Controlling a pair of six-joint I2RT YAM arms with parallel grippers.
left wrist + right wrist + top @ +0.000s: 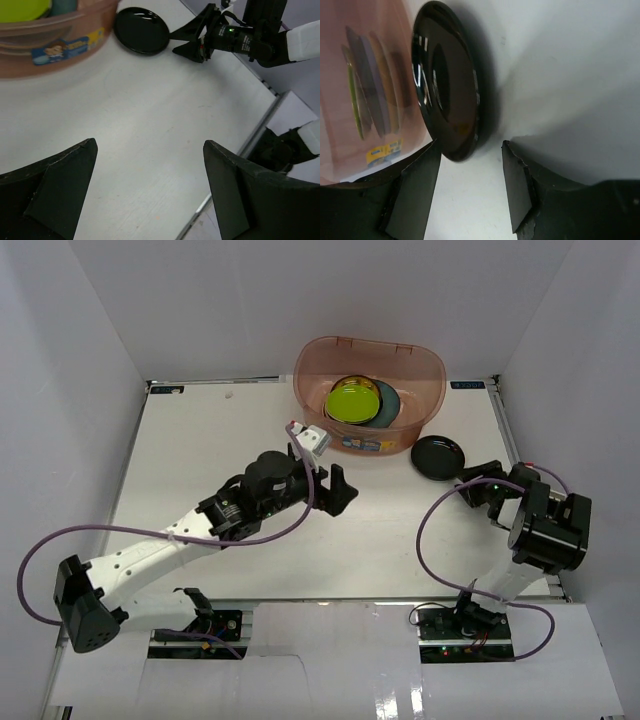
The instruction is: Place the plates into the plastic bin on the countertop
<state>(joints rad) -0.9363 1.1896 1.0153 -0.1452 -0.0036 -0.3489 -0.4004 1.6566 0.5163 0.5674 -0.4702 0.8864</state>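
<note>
One glossy black plate (437,456) lies flat on the white countertop (220,440), just right of the reddish-brown plastic bin (420,370). Inside the bin a lime green plate (352,400) lies on top of a dark teal one (390,406). My right gripper (466,487) is open at the black plate's near-right rim. In the right wrist view the black plate (445,85) has its rim at the mouth of the gap (470,150), close to one finger (420,190), not clamped. My left gripper (335,490) hangs wide open and empty over the countertop, in front of the bin.
The left wrist view shows the bin's labelled wall (50,40), the black plate (141,30) and the right gripper (192,42) beyond my open left gripper (150,145). White walls enclose the countertop. A metal rail (505,430) runs along the right edge by the right arm.
</note>
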